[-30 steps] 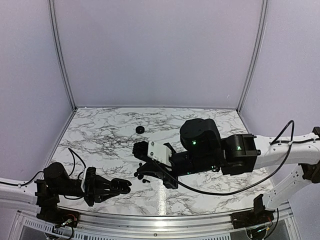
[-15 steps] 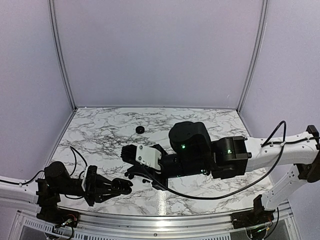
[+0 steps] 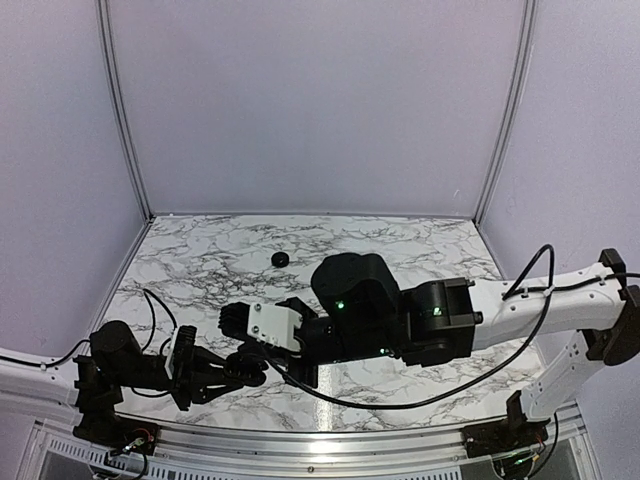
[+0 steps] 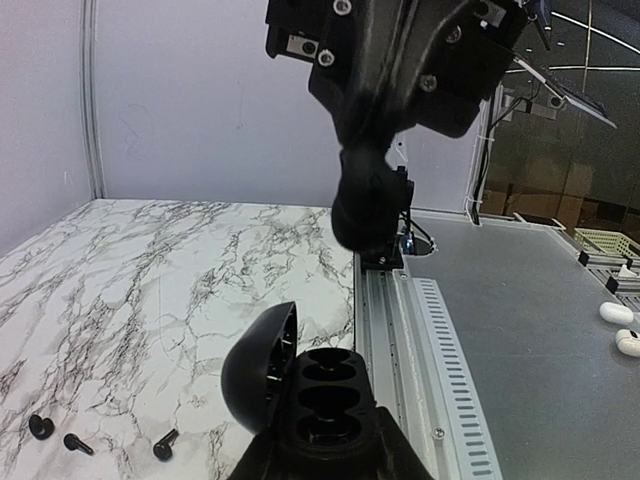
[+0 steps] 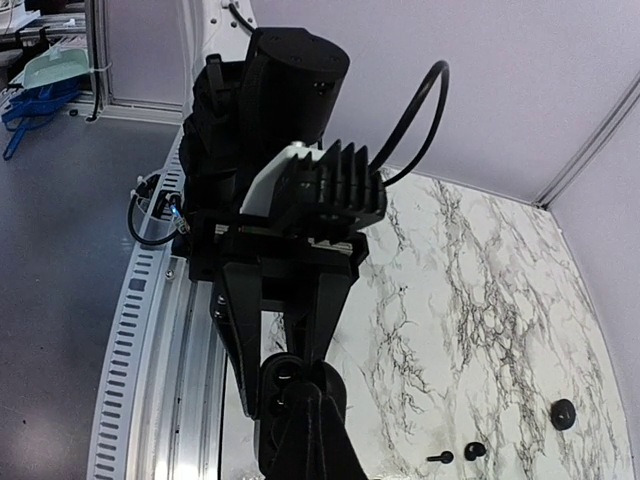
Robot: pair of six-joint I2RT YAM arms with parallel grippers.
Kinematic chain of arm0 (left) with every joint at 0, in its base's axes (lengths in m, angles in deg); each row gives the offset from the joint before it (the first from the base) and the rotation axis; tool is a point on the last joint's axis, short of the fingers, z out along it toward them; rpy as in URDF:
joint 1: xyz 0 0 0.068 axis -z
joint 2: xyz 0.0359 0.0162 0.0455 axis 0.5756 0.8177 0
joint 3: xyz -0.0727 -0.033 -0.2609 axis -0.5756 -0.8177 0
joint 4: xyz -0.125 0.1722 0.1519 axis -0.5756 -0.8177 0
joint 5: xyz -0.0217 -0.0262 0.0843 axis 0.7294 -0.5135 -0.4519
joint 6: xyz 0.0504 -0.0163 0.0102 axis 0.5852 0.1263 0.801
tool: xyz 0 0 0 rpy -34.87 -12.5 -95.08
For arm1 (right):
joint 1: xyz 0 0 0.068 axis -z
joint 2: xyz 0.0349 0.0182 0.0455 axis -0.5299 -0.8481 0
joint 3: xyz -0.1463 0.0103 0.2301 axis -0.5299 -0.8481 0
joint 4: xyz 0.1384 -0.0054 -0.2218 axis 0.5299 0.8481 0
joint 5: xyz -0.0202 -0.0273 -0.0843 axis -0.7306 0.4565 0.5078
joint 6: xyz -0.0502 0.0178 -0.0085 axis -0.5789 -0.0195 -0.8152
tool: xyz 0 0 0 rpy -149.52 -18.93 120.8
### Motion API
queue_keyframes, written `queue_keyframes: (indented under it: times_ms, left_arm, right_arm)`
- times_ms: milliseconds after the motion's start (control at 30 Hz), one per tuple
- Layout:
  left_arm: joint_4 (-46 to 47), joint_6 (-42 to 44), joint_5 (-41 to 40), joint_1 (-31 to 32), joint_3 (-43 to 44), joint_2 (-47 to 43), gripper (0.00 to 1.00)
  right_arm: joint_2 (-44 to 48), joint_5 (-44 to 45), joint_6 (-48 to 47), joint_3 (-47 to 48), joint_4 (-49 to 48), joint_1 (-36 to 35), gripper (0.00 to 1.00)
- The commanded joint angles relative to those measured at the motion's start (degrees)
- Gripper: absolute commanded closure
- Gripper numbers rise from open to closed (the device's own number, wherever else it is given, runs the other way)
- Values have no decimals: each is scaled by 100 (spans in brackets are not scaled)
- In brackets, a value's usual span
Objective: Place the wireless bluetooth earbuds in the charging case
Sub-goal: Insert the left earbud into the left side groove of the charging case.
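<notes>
My left gripper (image 4: 325,425) is shut on the black charging case (image 4: 326,385) and holds it up with its wells facing up and its lid (image 4: 260,368) swung open to the left. My right gripper (image 4: 368,212) hangs shut just above and beyond the case. Whether anything is pinched at its tip does not show. From the right wrist, my shut right gripper (image 5: 306,392) sits right over the case (image 5: 277,374). Three tiny black earbuds (image 4: 78,443) lie on the marble at the left, and two earbuds (image 5: 472,450) show from the right wrist. From above, both grippers (image 3: 250,360) meet near the front left.
A black round disc (image 3: 281,260) lies on the marble table (image 3: 420,250) toward the back, also seen as a disc (image 5: 563,413) at the lower right. A slotted metal rail (image 4: 440,330) runs along the table's near edge. Purple walls enclose the back and sides.
My right arm has swung left and nearer, bringing its shut gripper from the table's middle to just above the case. The left gripper has lifted slightly with the case.
</notes>
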State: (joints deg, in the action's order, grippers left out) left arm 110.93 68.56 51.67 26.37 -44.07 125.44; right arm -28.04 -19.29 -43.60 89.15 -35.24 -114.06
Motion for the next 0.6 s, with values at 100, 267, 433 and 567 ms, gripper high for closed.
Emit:
queue_keyframes:
  times_ms: [100,267,433,567]
  left_arm:
    - [321,-88,81,18,108,-137,100]
    - [324,-102,89,18,63,-209,100]
    - [329,-105,102,18,28,-259,100]
    - [330,-99,131,18,36,-213,100]
  right_arm:
    - [-291,270,-81,277,-48,-126,100]
    - [-459,291,-108,325,-70,-134,100]
    - [-518,375,-134,354,-88,-134,100]
    - [-570,385,-173,407,-43,-135,100]
